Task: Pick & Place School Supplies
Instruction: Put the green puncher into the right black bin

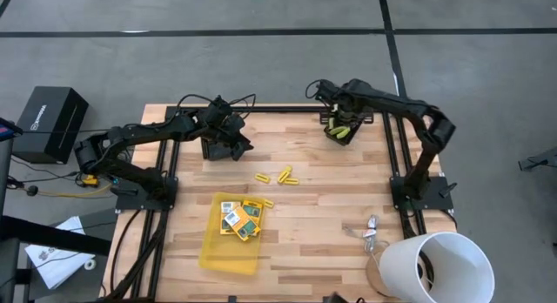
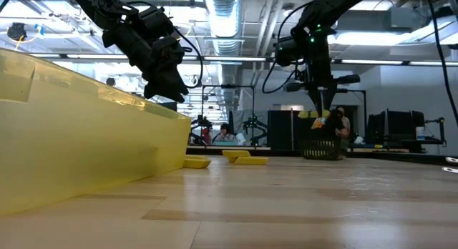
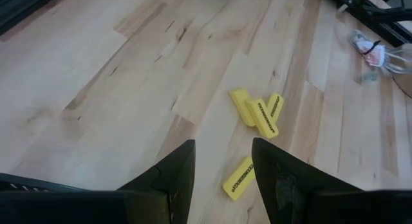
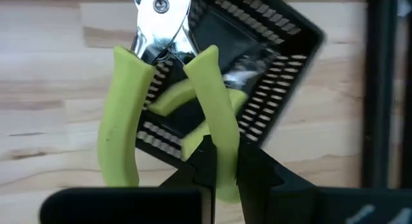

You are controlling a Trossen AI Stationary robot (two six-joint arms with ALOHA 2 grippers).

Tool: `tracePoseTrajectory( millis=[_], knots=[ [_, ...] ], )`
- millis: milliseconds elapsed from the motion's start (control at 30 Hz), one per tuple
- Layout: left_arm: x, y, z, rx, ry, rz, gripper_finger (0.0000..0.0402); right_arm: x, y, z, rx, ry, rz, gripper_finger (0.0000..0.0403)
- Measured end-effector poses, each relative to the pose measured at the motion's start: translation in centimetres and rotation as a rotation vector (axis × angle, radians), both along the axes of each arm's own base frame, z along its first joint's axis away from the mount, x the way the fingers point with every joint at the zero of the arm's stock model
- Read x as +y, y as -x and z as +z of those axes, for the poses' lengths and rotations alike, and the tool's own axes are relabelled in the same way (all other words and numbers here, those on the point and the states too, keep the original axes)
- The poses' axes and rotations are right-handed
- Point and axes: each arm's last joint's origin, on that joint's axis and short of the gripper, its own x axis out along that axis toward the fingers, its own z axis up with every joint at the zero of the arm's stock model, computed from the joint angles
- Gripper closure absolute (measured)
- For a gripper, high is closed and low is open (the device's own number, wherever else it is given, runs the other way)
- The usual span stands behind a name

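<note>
R tool (image 4: 215, 163) clamped on 1 green-handled scissor tool (image 4: 164, 102), held long-axis roughly level right over black basket (image 4: 257, 82); L tool (image 3: 222, 166) apart, idle

The scissor-like tool (image 4: 168, 89) has bright, polished metal blades and smooth, matt yellow-green plastic handles. Just beyond its handles sits a black slotted basket (image 4: 257, 76), plastic-looking with a slight sheen. The table (image 4: 38, 76) beneath is pale wood planking, smooth and satin, its grain showing.
</note>
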Motion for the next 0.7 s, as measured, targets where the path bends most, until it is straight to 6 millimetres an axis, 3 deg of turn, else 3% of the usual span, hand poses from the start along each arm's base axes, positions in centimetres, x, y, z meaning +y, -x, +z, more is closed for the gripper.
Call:
tracePoseTrajectory(
  millis=[200,500,700],
  knots=[
    [0.0,0.0,0.0,-0.002,0.002,-0.002,0.0252,0.5,1.8,0.0,0.002,-0.013,-0.013,0.0377],
    [0.0,0.0,0.0,-0.006,-0.001,-0.002,0.0252,4.0,5.6,-2.0,-0.171,0.03,-0.144,0.0377],
    [0.0,-0.1,0.1,-0.012,-0.005,-0.002,0.0252,4.4,6.0,-1.7,-0.268,0.084,-0.159,0.0377]
  ],
)
